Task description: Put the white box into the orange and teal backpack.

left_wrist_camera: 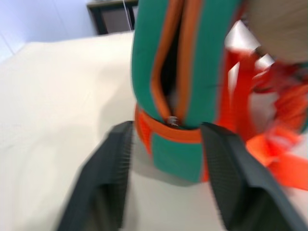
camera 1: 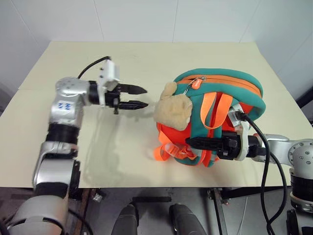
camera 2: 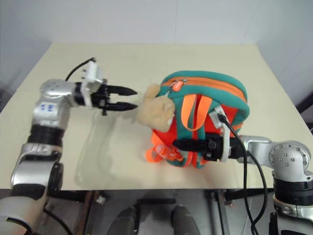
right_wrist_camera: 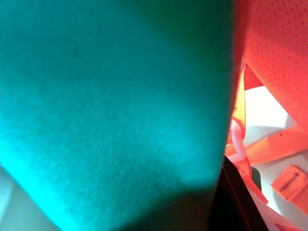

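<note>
The orange and teal backpack [camera 1: 220, 83] stands on the beige table [camera 1: 146, 58], right of centre, its straps facing me and a tan plush toy [camera 1: 173, 110] hanging at its left side. My left gripper [camera 1: 139, 98] hovers just left of the toy, pointing at it, open with nothing between its fingers [left_wrist_camera: 106, 178]. In the left wrist view the backpack's [left_wrist_camera: 207, 57] zipper seam [left_wrist_camera: 166, 72] gapes a little. My right gripper [camera 1: 193, 143] lies across the straps low on the front of the pack, shut on the teal fabric [right_wrist_camera: 110, 96]. The white box is hidden.
A black cable [camera 1: 266, 152] loops off my right wrist near the table's front right corner. Bare tabletop stretches left of and behind the backpack. White walls close in behind the table. A dark piece of furniture [left_wrist_camera: 110, 17] stands beyond the right edge.
</note>
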